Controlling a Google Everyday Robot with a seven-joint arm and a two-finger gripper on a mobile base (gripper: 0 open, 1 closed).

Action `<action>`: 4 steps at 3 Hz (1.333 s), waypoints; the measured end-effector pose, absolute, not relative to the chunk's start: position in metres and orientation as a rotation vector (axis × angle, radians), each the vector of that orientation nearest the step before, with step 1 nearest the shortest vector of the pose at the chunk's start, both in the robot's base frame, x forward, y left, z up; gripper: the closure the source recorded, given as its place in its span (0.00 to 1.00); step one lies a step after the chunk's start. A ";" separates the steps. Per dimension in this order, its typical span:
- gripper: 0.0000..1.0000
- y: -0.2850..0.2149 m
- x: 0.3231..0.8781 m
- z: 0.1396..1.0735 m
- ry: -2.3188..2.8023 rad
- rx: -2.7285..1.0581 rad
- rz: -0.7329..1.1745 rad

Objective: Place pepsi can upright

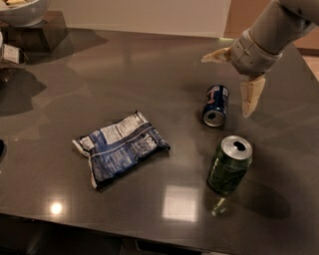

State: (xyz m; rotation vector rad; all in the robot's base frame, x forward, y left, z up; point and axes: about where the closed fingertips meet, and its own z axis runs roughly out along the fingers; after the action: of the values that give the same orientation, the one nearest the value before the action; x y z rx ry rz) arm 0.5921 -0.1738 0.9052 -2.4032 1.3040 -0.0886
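The pepsi can [216, 104] is dark blue with red and white marks. It lies on its side on the dark table [149, 74], right of centre, with its silver top facing the front. My gripper [233, 77] hangs just above and to the right of the can. It is open and empty, with one cream fingertip [217, 56] pointing left behind the can and the other fingertip [250, 97] pointing down at the can's right side. It does not touch the can.
A green can [229, 166] stands upright in front of the pepsi can. A blue-and-white snack bag [121, 148] lies flat at centre left. A white bowl [20, 10] on a dark stand [40, 32] sits at the back left corner.
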 end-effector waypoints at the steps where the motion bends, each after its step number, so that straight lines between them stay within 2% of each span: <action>1: 0.00 -0.163 0.600 0.887 1.078 -2.551 -0.105; 4: 0.00 -0.161 0.597 0.861 0.595 -2.938 -0.153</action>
State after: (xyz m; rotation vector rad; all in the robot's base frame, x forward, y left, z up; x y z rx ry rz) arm 0.5972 -0.1610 0.8611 -2.9377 0.5951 -0.1527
